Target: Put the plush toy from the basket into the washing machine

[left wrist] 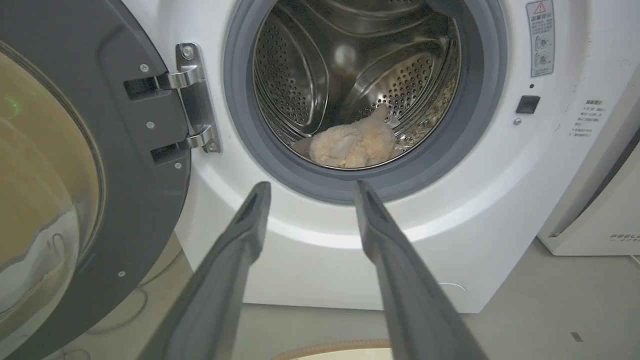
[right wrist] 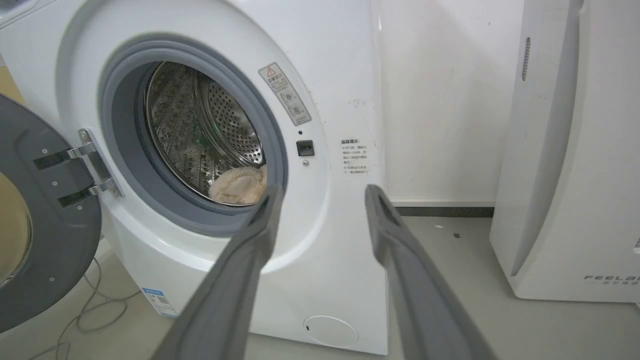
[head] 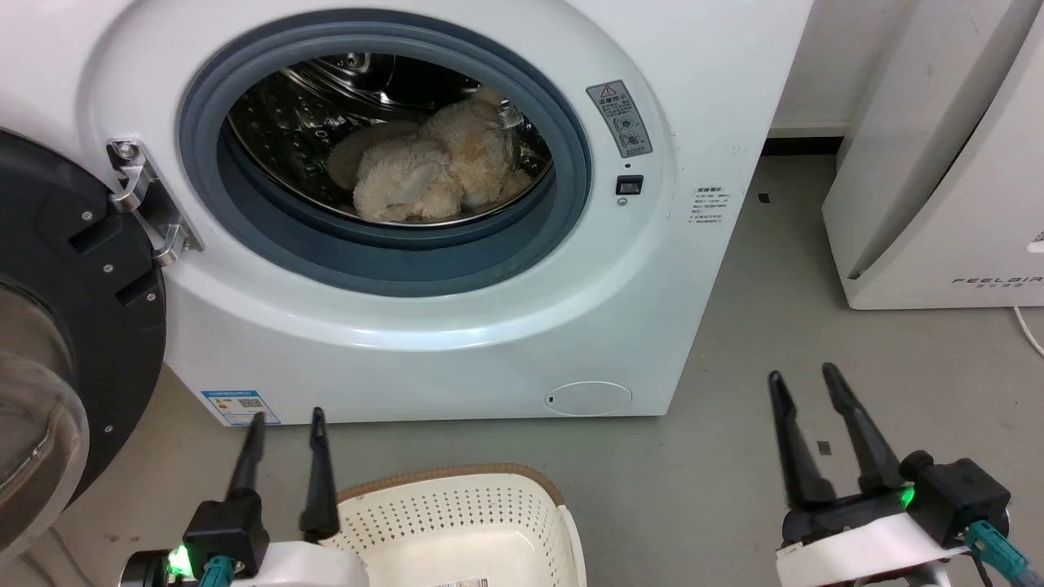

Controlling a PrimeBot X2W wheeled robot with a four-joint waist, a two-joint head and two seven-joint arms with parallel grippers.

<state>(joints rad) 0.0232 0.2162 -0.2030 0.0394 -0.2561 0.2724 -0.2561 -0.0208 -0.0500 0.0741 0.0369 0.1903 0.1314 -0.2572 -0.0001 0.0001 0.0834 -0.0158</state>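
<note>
The cream-beige plush toy lies inside the steel drum of the white washing machine, just behind the grey gasket; the plush toy rests low in the drum. The machine's black-framed glass door hangs swung out to the left. On the floor in front stands the cream perforated basket, with a sticker on its bottom. My left gripper is open beside the basket's left rim. My right gripper is open over bare floor.
A white FEELBAIR appliance stands against the wall to the right of the washer. Grey floor runs between them. The open door takes up room at the left, with a cable on the floor below it.
</note>
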